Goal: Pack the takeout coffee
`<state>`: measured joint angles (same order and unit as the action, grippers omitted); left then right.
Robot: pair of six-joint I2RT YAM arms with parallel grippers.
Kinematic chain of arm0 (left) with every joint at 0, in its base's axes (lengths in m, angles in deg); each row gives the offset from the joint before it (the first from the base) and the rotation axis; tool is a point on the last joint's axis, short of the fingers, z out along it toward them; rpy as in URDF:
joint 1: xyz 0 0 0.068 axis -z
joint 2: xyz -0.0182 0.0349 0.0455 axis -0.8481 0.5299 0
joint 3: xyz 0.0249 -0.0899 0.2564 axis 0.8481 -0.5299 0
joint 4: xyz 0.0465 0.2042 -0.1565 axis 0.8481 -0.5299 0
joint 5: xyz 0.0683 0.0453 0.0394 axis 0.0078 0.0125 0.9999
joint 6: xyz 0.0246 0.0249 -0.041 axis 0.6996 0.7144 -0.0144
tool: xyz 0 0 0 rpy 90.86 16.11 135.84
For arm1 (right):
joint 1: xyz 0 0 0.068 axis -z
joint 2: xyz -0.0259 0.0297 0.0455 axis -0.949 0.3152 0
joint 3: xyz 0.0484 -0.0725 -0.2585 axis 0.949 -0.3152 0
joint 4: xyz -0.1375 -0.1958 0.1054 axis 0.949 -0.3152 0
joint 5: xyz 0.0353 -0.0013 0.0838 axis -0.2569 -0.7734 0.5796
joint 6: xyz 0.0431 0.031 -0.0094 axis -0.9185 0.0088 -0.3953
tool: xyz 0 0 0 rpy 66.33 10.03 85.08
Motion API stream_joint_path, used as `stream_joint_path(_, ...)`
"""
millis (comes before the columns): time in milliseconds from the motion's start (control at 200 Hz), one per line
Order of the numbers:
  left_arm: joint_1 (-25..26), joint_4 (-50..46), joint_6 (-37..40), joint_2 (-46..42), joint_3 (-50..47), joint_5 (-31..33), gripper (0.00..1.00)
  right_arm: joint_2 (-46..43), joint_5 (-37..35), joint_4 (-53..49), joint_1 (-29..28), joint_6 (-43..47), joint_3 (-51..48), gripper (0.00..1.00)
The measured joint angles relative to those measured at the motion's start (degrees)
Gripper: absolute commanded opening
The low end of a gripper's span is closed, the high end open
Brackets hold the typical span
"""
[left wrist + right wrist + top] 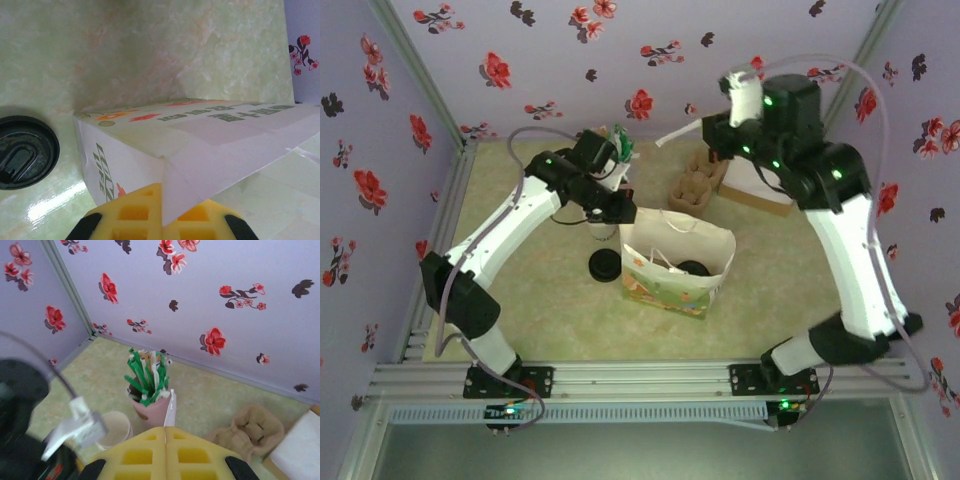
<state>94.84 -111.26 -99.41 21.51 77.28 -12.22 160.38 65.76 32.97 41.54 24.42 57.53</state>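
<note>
Clamping the top edge of the paper bag (200, 140) between the left fingers (125, 215), with 1 black lid (25, 152) flat on the table (150, 50) just beside it. Pinching a thin white strip (171, 407) between the right fingers (135, 455), pressed together. Standing on the table outside the bag, just beside the pink cup (152, 412) of green packets and near the brown carrier (250, 430): 1 cream paper cup (117, 429).
</note>
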Motion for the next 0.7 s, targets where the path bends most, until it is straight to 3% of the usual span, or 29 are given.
stream_joint_path(380, 0.0, 0.1, -1.0, 3.5, 5.2, 0.1, 0.0, -22.3, 5.5, -8.3, -0.3, -4.2, -8.7, 0.0)
stream_joint_path(700, 0.0, -0.2, -1.7, 3.6, 7.3, 0.7, 0.0, -21.6, 7.6, -12.5, -1.1, -4.8, -21.1, 0.0)
